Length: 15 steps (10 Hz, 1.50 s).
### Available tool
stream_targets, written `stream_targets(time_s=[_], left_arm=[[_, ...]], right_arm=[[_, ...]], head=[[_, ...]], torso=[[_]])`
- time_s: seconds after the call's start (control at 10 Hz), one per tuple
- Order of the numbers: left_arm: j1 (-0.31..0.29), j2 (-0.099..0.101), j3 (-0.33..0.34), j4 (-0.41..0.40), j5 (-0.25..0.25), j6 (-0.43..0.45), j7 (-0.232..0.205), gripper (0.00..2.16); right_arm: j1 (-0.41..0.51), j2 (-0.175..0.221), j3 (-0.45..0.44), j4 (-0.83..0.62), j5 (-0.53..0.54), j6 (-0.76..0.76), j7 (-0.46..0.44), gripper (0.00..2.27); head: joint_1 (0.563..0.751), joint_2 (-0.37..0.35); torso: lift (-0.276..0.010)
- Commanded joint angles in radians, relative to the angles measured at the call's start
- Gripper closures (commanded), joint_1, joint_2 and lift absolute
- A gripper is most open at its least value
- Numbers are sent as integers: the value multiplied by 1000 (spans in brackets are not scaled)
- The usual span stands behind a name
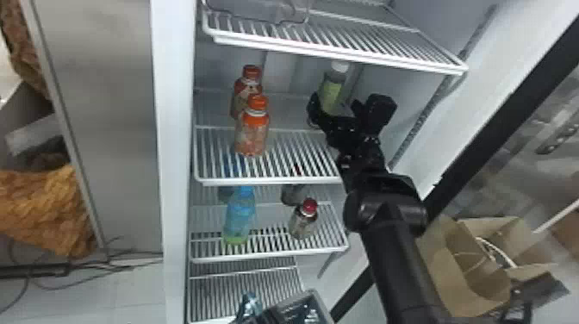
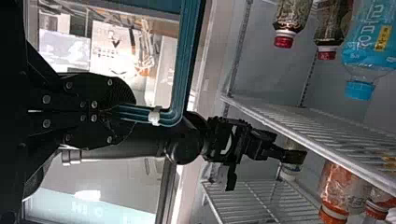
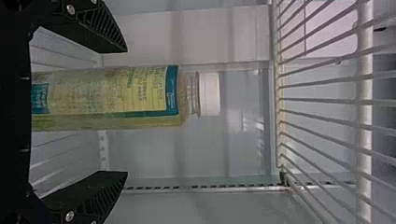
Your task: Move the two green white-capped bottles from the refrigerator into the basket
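As the green bottle (image 3: 107, 95) stands between the right fingers (image 1: 381, 107) | fingers open | gap either side

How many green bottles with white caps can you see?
1. The green plastic bottle with a white cap is under a white wire shelf, with the black right gripper open around it. Another could be hidden behind it.
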Motion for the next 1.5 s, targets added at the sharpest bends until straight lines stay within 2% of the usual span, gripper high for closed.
stream_targets(time_s=[0.0,0.2,0.3,0.4,0.5,1.4], left_arm=[[-4,-1,-4,2,2,0,0,1214],[-11,-1,-10,5,6,-2,0,1216],[-16,-1,-14,10,6,-2,0,1214],[-19,-1,-16,12,6,-2,0,1214],[-19,1,-20,17,10,-2,0,1216],[-16,4,-26,22,16,-10,1,1216]], right_arm=[[-34,-7,11,43,0,-7,-4,107],[-66,-13,19,92,2,-24,-7,174],[-73,-15,23,114,2,-24,-10,335],[-78,-15,23,132,2,-24,-14,648],[-81,-15,23,146,0,-27,-22,868],[-49,-23,37,78,0,-46,-22,888]], head=[[695,-350],[695,-350],[695,-350],[695,-350],[695,-350],[695,-350]], torso=[[-4],[-4],[-4],[-4],[-4],[-4]])
